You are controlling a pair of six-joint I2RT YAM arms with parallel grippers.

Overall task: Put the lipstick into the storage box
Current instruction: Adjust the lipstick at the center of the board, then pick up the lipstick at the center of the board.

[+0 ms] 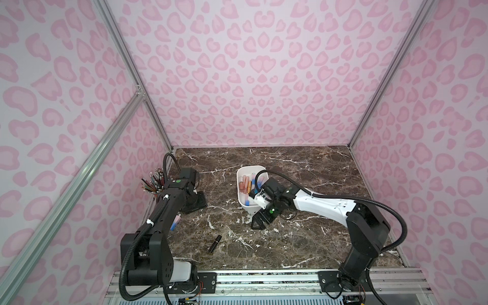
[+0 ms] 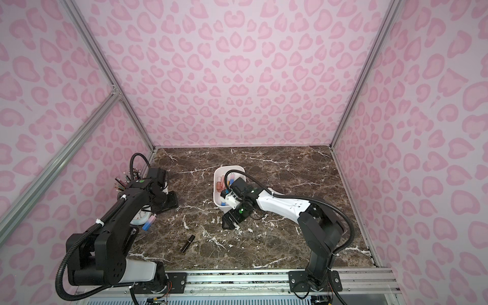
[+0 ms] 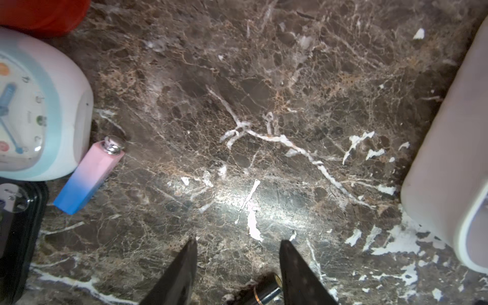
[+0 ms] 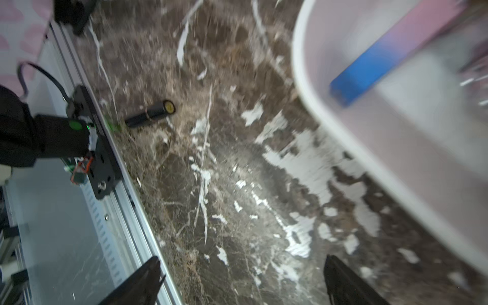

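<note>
The lipstick [image 3: 261, 290] is cut by the left wrist picture's edge and sits partly behind one of the left jaws. The clock [image 3: 52, 105] and red pencil cup [image 3: 45, 13] are cropped there too. The right wrist view is blurred. In both top views the right arm [image 1: 280, 194] covers the five-o'clock end of the storage box [image 1: 250, 167], and the left arm [image 1: 169, 208] hides most of that cup at the surface's nine o'clock.

- i see open marble [image 1: 303, 237] all around the black lipstick [image 1: 214, 243].
- my right arm [image 1: 324, 206] hangs over the storage box [image 1: 250, 167] near end.
- its far end is uncovered.
</note>
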